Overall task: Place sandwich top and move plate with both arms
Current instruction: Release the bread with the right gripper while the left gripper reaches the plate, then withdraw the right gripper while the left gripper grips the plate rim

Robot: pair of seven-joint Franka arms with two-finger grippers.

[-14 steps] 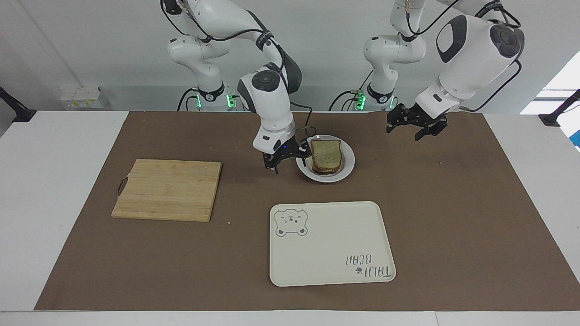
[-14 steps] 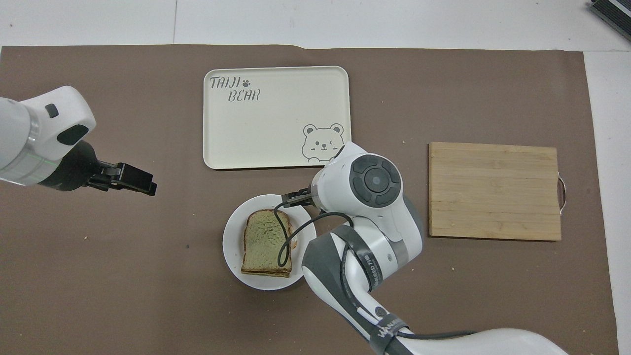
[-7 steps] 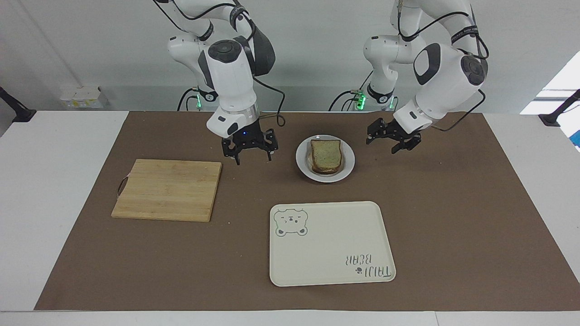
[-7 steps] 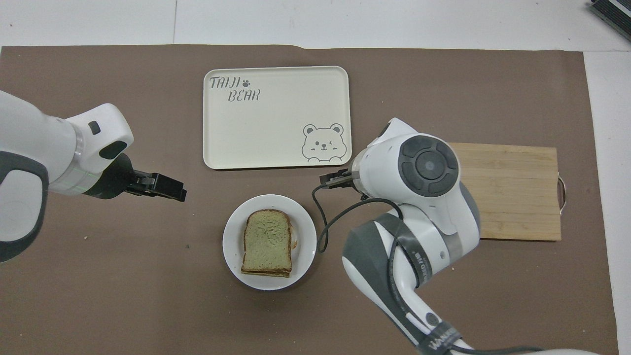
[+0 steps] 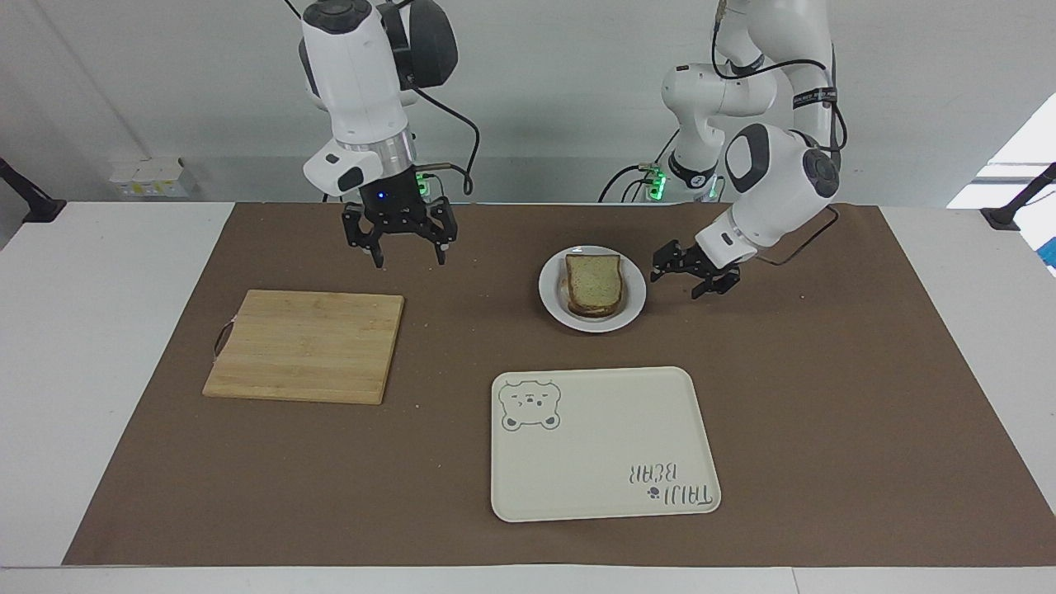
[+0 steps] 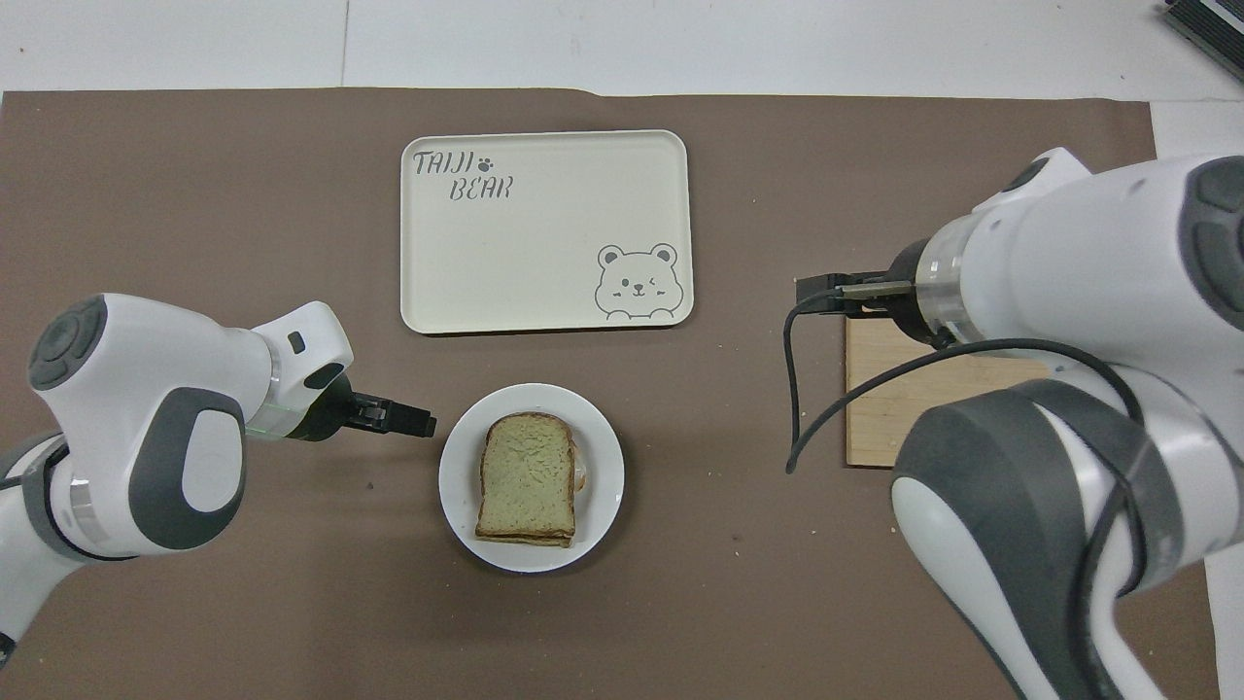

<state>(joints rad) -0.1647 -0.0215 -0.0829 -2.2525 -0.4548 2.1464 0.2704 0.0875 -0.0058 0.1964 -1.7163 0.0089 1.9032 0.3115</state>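
On the plate [image 5: 592, 323] midway along the tabletop [image 5: 825, 396]: sandwich top [image 5: 593, 282] already seated. Just beside its rim, left gripper [image 5: 689, 279], fingers released, empty. Over the cutting board's [image 5: 305, 345] inner edge, right gripper [image 5: 400, 239], likewise spread. Next, probably: grasping the rim, then carrying toward the tray [image 5: 602, 445].

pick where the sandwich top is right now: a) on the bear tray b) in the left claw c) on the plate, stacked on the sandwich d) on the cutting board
c: the sandwich top lies on the stacked sandwich on the plate, while the open left claw beside the plate and the open right claw up over the mat hold nothing.
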